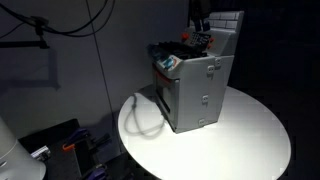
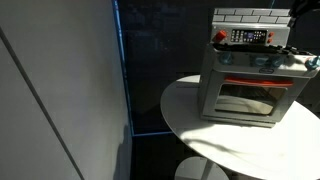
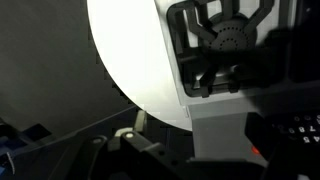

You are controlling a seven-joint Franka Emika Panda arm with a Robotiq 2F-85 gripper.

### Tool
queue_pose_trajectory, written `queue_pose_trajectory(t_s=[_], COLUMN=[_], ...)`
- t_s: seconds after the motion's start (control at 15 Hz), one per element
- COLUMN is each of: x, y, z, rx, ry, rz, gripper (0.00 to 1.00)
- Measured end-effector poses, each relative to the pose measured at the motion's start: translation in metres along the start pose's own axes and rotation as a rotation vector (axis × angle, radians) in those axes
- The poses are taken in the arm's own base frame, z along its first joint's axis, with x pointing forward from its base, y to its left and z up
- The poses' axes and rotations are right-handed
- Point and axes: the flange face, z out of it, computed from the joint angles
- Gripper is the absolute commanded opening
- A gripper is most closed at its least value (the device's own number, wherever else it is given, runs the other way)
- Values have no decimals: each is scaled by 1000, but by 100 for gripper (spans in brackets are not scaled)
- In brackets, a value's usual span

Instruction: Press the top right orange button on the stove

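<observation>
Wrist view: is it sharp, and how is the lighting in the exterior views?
Wrist view: dim and soft, the burner on the stove legible, the white table glaring. In both exterior views the room is dark, the table is the brightest area, and the stove's buttons are too small to tell apart only in the first.

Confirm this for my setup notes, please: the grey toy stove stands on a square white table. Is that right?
Not quite. The table is round, not square; its curved edge shows in both exterior views. The rest holds: it is white, and the grey toy stove stands on it.
</observation>
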Motion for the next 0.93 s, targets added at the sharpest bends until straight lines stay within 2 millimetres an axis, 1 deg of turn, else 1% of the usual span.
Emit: queue_pose_trajectory(t_s=[0.53,0.93], x=[7,14], y=[-19,-23], z=[28,38], rx=[11,11], ry=[58,64], rz=[36,54], gripper=[100,100])
